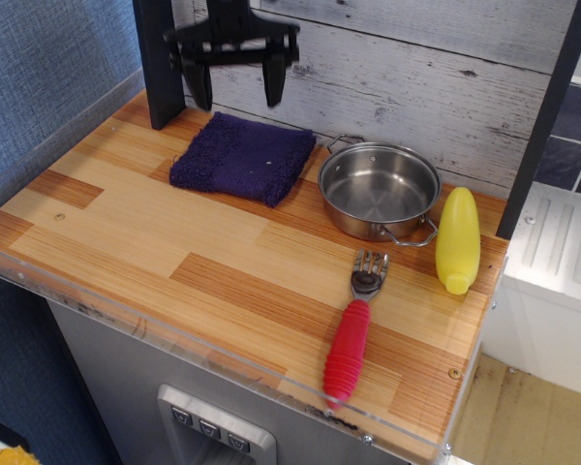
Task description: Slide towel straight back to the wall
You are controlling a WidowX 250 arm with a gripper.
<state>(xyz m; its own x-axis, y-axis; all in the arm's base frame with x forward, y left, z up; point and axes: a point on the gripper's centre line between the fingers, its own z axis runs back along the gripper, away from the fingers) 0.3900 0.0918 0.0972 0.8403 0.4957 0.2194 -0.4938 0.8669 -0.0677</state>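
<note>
From my remote seat I saw the wooden surface (174,252) stretching wide, with the whitewashed plank wall (416,68) running along its back edge. The towel (242,157) lay flat at the rear of the surface, a thick, dark purple-blue knitted square, about as wide as the pot next to it. Its far edge sat near the foot of the wall, though I could not tell whether the two touched. Nothing rested on it. The steel pot (380,190) stood just beside the towel's right corner, empty, with wire handles front and back. My claw (234,82) hung in the air above the towel's back edge, clear of the cloth, its two black fingers (273,85) spread apart and gripping nothing. A dark post (160,63) stood upright to the towel's left rear. A yellow bottle-like thing (458,240) lay right of the pot, and a red-handled fork (353,334) lay nearer the front edge.
</note>
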